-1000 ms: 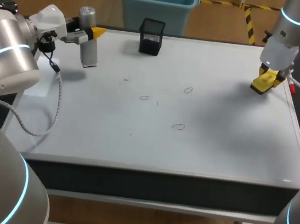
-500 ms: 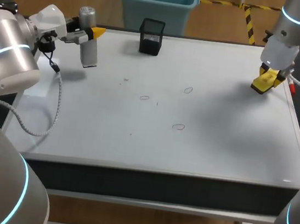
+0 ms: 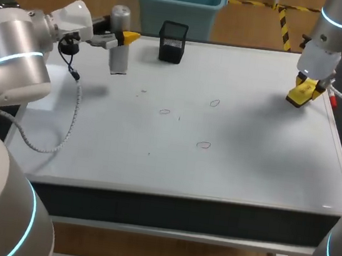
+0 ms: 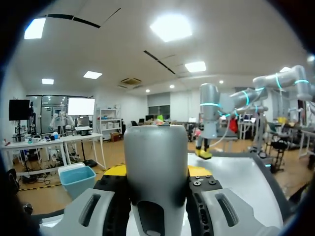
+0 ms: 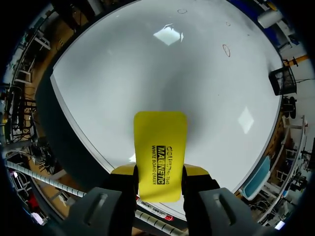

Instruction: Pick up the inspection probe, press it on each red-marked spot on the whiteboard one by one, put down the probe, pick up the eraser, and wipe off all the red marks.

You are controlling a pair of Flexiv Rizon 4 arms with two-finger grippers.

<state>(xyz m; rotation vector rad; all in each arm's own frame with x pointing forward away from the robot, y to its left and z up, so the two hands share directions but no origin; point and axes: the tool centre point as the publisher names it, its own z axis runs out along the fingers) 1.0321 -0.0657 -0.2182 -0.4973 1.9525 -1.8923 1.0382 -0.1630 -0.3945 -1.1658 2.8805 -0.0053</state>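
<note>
One whiteboard (image 3: 247, 170) covers the counter, and it bears three red rings (image 3: 164, 111) (image 3: 214, 103) (image 3: 203, 145). There is one grey probe (image 3: 118, 52), one yellow eraser (image 3: 301, 96) and one black mesh cup (image 3: 172, 42). There are two pincers: the left pincer (image 3: 125, 37) and the right pincer (image 3: 305, 91).

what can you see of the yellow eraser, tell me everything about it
The yellow eraser is a flat rectangular block with rounded corners, plastic by the look of it, with black print on its broad face. The right gripper is shut on it, one finger against each long side, and most of the block sticks out ahead of the fingers. It hangs tilted over the far right part of the whiteboard. Whether its end touches the board cannot be told.
</note>
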